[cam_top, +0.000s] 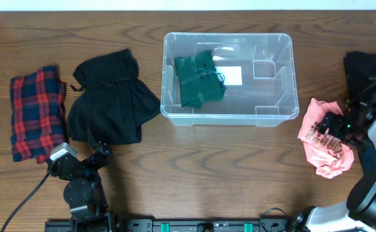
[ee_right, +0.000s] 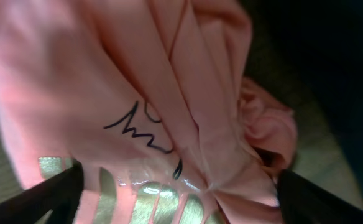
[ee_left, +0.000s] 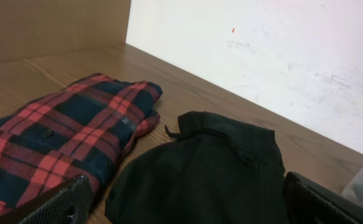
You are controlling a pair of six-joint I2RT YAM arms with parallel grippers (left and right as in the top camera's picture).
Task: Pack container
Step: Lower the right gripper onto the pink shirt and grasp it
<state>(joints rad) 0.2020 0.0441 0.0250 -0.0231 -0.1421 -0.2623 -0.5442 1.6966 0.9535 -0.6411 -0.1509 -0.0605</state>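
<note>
The right jaws stand spread wide over the pink garment (ee_right: 169, 93). Its folds and printed lettering fill the space between them, but nothing is pinched yet. They are held open like this most likely so they can close on a thick bunch of cloth rather than a single thin layer. The pink garment (cam_top: 326, 138) lies crumpled on the surface (cam_top: 207, 174) at the right, beside a black garment (cam_top: 367, 67) further back. The right arm (cam_top: 375, 174) reaches over from the near edge.

The left jaws are also spread and hold nothing. The left arm (cam_top: 78, 177) sits low at the near left edge, and its camera looks across a black garment (ee_left: 200, 168) and a folded red plaid shirt (ee_left: 63, 137). Both lie side by side on the surface, with a narrow gap between them. Parked there, this arm seems to be waiting within reach of its own pile and well apart from the other arm's path.

The container (cam_top: 230, 120) stands in the middle at the back, between the two piles, so either arm can reach it. A folded green garment (cam_top: 199, 80) lies in its left half, partly over the white label (cam_top: 230, 75). The right half is bare, which leaves room for the pink garment. My judgement is that packing has only begun, with one piece in and four out.
</note>
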